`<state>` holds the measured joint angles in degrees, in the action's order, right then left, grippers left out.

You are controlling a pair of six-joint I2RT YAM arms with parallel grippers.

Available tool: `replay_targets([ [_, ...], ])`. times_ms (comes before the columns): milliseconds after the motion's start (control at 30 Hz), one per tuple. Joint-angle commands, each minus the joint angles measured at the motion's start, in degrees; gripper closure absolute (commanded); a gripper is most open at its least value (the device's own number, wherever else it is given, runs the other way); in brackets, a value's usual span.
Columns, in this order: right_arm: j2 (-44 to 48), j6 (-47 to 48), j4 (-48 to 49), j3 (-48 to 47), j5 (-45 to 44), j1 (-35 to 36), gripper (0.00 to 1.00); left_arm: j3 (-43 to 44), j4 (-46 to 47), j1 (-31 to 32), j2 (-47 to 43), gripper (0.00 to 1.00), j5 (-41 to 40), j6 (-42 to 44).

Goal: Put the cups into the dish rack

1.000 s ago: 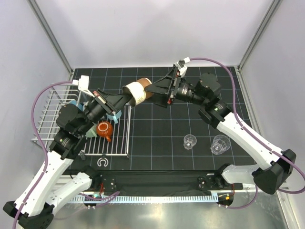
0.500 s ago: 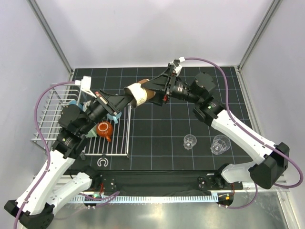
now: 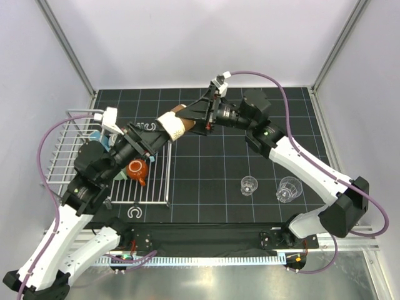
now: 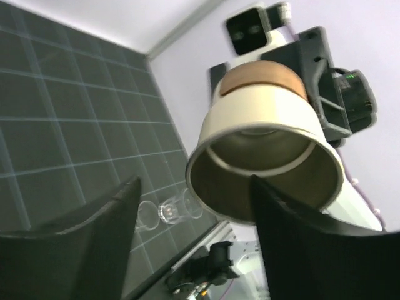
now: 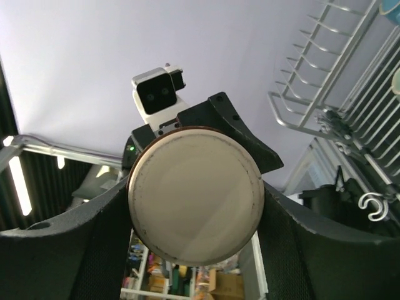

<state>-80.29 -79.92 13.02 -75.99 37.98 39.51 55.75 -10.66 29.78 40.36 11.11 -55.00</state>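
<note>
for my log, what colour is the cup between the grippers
Cream cup, brown base band; best in left wrist view.

So the cream cup [image 3: 173, 125] with the brown bottom is up in the air on its side, mouth pointing toward the wire dish rack [image 3: 62, 156]. The orange mug [image 3: 137, 169] sits on the rack's flat slats. A small clear cup [image 3: 250, 185] and a wider clear cup [image 3: 288, 189] stand near each other, well off to the rack's right.

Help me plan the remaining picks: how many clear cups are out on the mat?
2. One clear cup stands on the mat right of the dish rack; the second clear cup stands just right of it. Arms may hide others.
</note>
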Motion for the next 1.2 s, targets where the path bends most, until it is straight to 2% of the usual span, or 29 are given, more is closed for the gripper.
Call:
replay_targets([
  [0,-1.2,12.5,-9.6,-6.8,-0.3,0.4,0.96,3.6,-14.6,0.1,-4.4,0.28,-9.6,2.8],
  [33,-1.4,14.5,-11.7,-7.6,-1.7,0.5,0.96,3.7,-20.1,0.1,-5.4,0.27,-10.7,2.9],
  [100,-2.6,18.8,-18.3,-10.1,-3.2,0.7,0.96,3.8,-23.8,0.1,-7.4,0.26,-15.4,2.9],
  [300,-5.3,29.7,-23.4,-10.7,-9.1,1.7,0.96,7.2,-38.4,0.1,-12.7,0.25,-20.9,5.5],
  [433,-9.6,42.4,-29.1,-14.4,-14.7,6.0,0.96,10.8,-45.6,0.1,-12.8,0.27,-23.9,7.5],
  [567,-14.4,48.7,-33.4,-17.8,-22.2,11.2,0.96,13.6,-46.9,0.1,-12.8,0.27,-23.9,8.5],
  [733,-18.6,55.6,-33.8,-20.1,-32.1,16.7,0.96,17.7,-52.3,0.1,-11.1,0.32,-21.8,10.7],
  [867,-23.5,60.0,-34.5,-22.1,-40.1,20.9,0.96,21.1,-56.3,0.1,-11.0,0.31,-18.2,12.5],
  [1167,-31.7,61.5,-34.7,-26.3,-47.3,24.7,0.96,21.1,-56.5,0.1,-12.8,0.27,-11.5,15.4],
])
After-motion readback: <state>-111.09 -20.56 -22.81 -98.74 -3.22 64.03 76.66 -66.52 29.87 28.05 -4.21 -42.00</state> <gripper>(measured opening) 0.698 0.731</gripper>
